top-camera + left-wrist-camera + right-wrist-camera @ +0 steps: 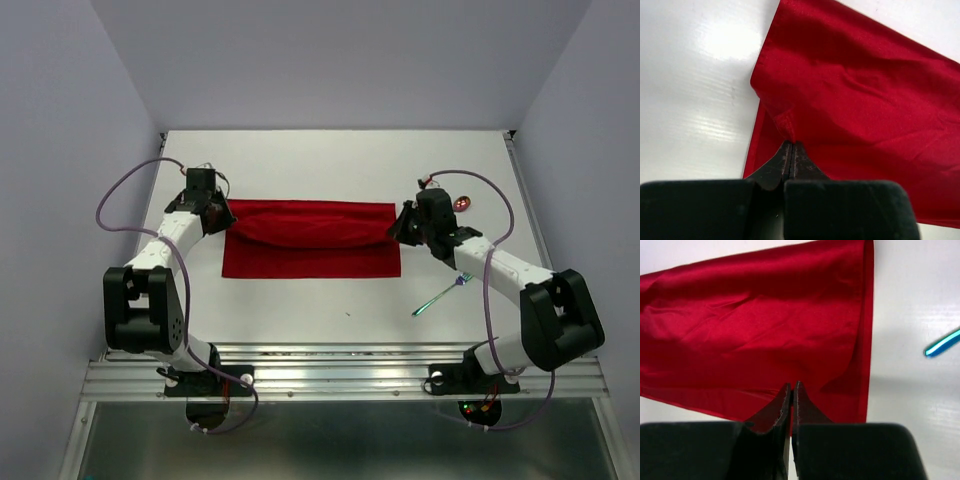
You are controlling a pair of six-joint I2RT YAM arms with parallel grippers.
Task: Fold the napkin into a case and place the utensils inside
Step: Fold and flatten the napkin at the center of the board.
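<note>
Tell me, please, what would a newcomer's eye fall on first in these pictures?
The bright red napkin stands out first, spread across the middle of the white table. The left gripper and the right gripper are each shut on one end of it, holding its upper layer up between them. A slim teal fork lies on the table just off the napkin's right end.
</note>
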